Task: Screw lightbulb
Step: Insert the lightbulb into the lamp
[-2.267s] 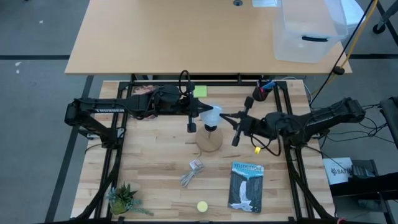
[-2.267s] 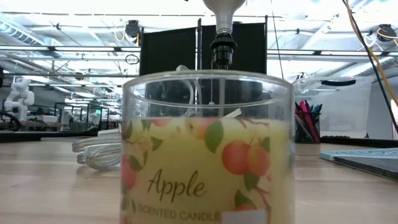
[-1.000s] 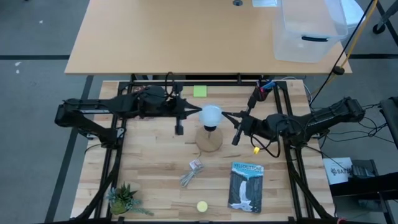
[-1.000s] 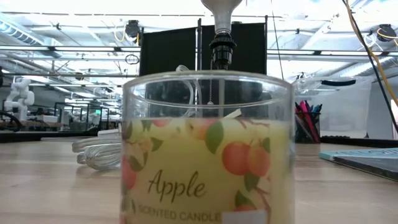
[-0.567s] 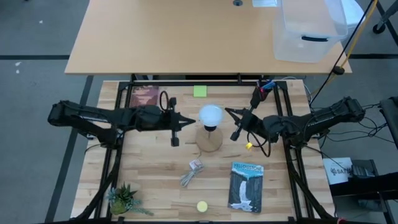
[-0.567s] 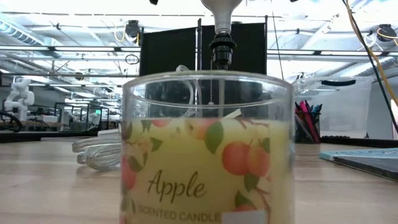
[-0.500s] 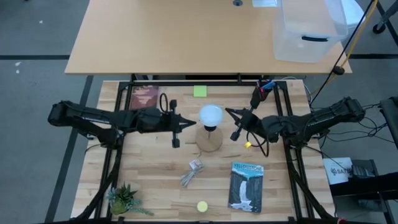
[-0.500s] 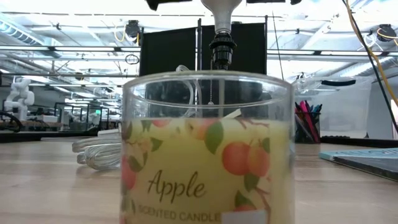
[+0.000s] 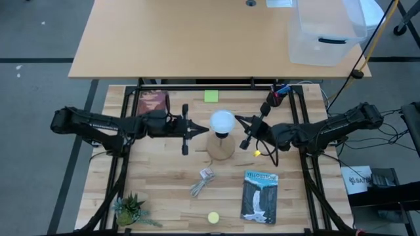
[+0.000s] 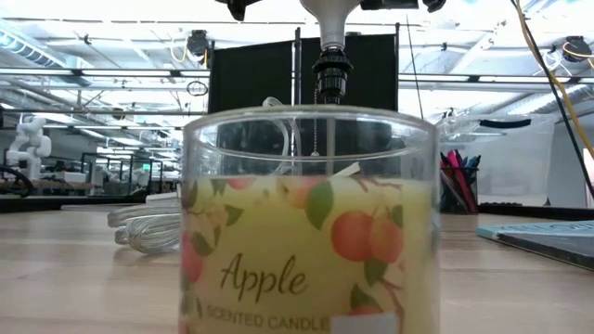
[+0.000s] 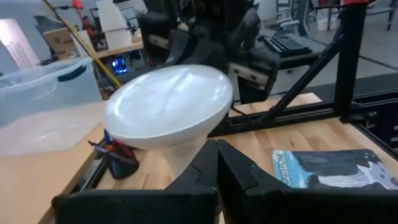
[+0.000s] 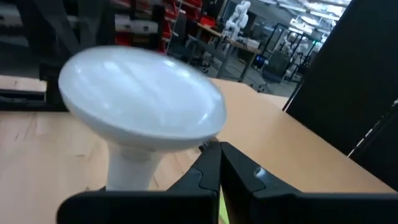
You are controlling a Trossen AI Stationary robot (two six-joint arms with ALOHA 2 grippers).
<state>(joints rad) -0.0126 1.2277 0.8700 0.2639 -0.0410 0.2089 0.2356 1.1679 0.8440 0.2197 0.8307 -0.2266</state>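
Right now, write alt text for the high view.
A white lightbulb stands in a wooden base at the table's middle. The shut left pincer and shut right pincer flank it, neither gripping it.

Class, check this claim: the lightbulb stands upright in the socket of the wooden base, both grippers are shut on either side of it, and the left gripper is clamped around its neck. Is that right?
Not quite. The left gripper is shut but holds nothing; the high view shows it beside the lightbulb, apart from it. The rest stands: the bulb is upright in the wooden base, and the right gripper is shut on its other side.
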